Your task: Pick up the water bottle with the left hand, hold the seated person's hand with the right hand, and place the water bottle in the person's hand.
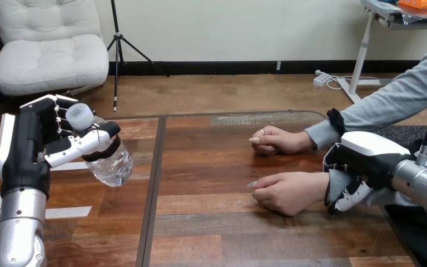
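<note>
A clear plastic water bottle (110,161) with a pale cap is lifted above the table's left part, tilted, and my left hand (44,139) is shut on it with fingers and thumb curled round its neck. At the right, two hands of the person rest on the table: the far one (278,140) and the near one (286,192), both loosely curled. My right hand (361,167) sits over the wrist of the near hand, its fingers curled down round the grey sleeve.
The wooden table (211,222) has a dark seam running front to back at the left of centre. White tape strips (69,211) lie on its left part. The person's grey sleeve (389,103) crosses the right side.
</note>
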